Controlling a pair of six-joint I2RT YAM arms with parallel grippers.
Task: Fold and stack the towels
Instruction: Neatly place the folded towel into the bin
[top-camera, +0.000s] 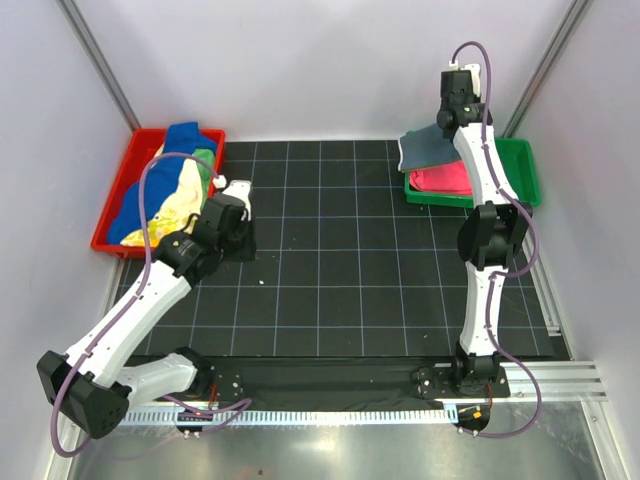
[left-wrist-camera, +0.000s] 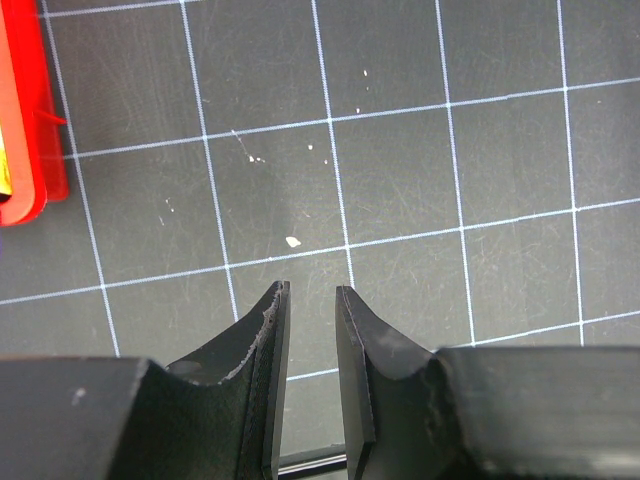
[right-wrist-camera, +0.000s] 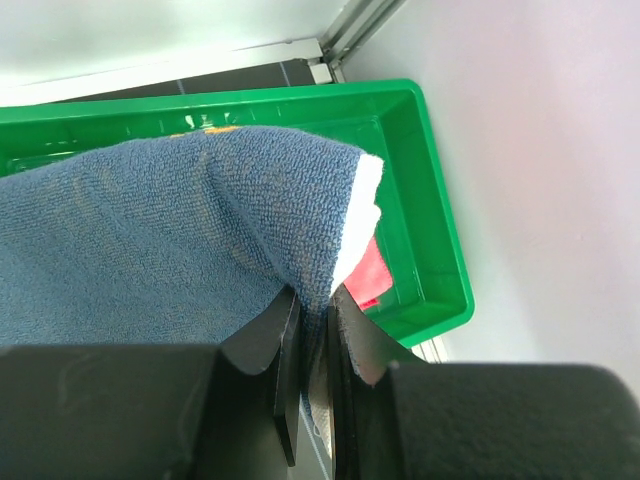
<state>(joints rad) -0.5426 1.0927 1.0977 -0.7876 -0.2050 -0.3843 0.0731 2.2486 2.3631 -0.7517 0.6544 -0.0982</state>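
Roughly partway: two towels at the green tray, a heap waiting

Everything sits around the black gridded mat (top-camera: 340, 260). No towel is spread on the mat itself. At its far-left corner is the red tray (top-camera: 112, 222), which holds a loose, unfolded heap of towels (top-camera: 170, 185) showing blue, green and yellow cloth. By my reading, that heap is the larger share of the work left.

At the mat's far-right corner is the green tray (top-camera: 527, 170). A blue towel (right-wrist-camera: 170, 230) is draped over it, spilling past the tray's edge toward the mat. Underneath, a pink towel (top-camera: 445, 180) lies in the tray. How neatly either one is folded I cannot tell. The stack looks started but far from complete.

The right gripper (right-wrist-camera: 312, 300) is raised above the mat's far-right corner. Its jaws are pinched nearly together on an edge of the blue towel, where the cloth bunches between them.

The left gripper (left-wrist-camera: 312, 290) hangs over the mat's left side, just beside the red tray. Its jaws are partly apart, with bare mat showing through the gap. It holds and touches nothing.
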